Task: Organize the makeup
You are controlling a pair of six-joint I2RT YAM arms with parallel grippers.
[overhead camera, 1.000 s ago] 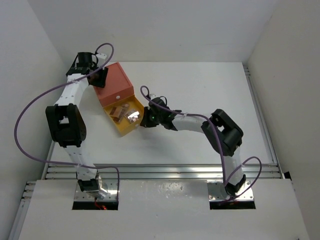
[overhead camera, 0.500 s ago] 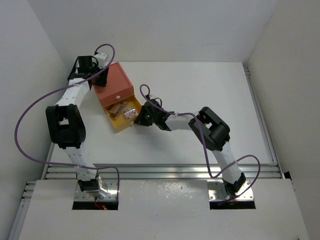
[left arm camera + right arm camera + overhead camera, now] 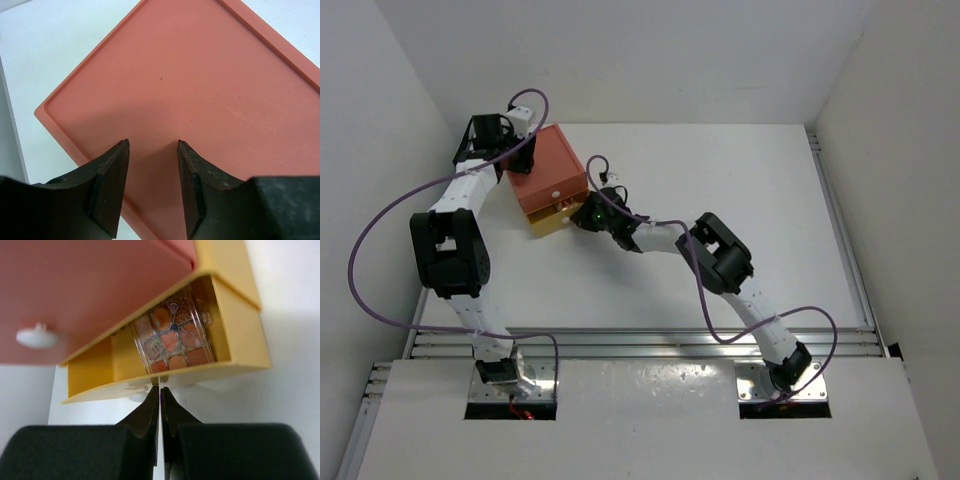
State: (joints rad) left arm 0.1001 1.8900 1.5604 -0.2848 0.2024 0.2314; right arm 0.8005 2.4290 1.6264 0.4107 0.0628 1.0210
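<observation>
A makeup palette (image 3: 172, 337) with pink-brown pans lies inside the yellow drawer (image 3: 235, 315), which sticks only a short way out of the orange box (image 3: 548, 170). My right gripper (image 3: 160, 388) is shut, and its tips press against the drawer's front wall (image 3: 220, 370) next to a small white knob. In the top view the right gripper (image 3: 580, 214) sits at the drawer's front (image 3: 548, 222). My left gripper (image 3: 152, 145) is open, and its fingers rest over the orange box's flat top (image 3: 200, 90) near its back corner. No brushes are in view.
A second white knob (image 3: 36, 336) sits on the orange upper drawer front. The box stands at the table's far left, close to the left wall (image 3: 380, 150). White table surface (image 3: 720, 180) stretches to the right of the box.
The yellow drawer has slid most of the way into the orange box. My right gripper has travelled up and left against its front. The left gripper stays on the box top.
</observation>
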